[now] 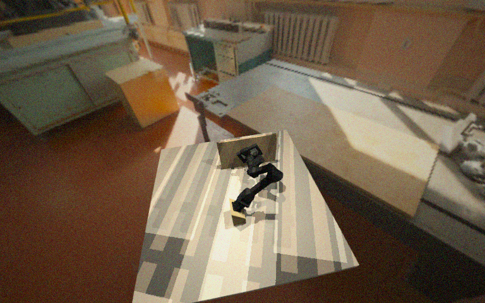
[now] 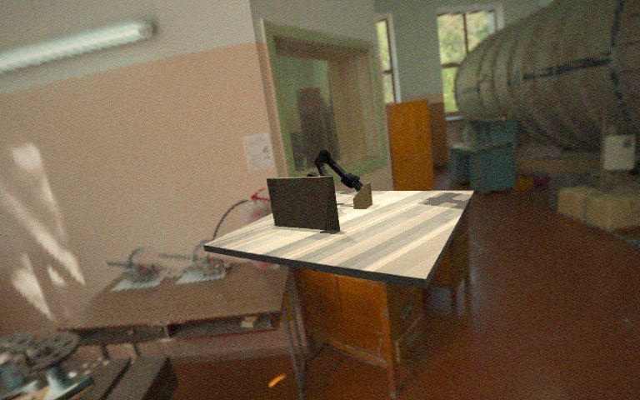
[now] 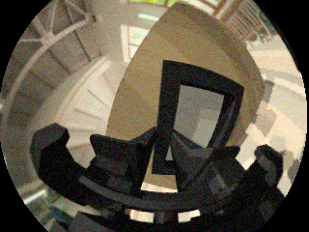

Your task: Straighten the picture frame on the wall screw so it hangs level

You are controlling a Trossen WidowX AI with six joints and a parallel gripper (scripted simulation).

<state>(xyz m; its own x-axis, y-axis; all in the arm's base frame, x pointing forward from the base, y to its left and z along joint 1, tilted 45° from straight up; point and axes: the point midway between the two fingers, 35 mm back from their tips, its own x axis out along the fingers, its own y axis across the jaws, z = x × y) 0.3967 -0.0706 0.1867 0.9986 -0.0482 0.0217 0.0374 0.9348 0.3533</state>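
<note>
The black picture frame [image 1: 249,147] [image 3: 170,92] hangs in front of the upright tan wall panel [image 1: 227,156] [image 2: 302,202] [image 3: 140,92], around a grey picture area. In the top view its top bar slopes up to the right more steeply than the panel's top edge, so its right side looks higher. My gripper [image 3: 162,130] is shut on the frame's left bar as seen in the wrist view, near the lower part of that bar. The screw and the notched strip are hidden. In the exterior view the panel hides the frame and the gripper.
The black arm [image 1: 263,182] [image 2: 335,166] reaches to the panel from its block-shaped base mount [image 1: 239,218] [image 2: 363,197]. The panel stands near the far edge of the striped table [image 1: 200,250] [image 2: 401,257] in the top view. Shadows lie on the table beside the arm.
</note>
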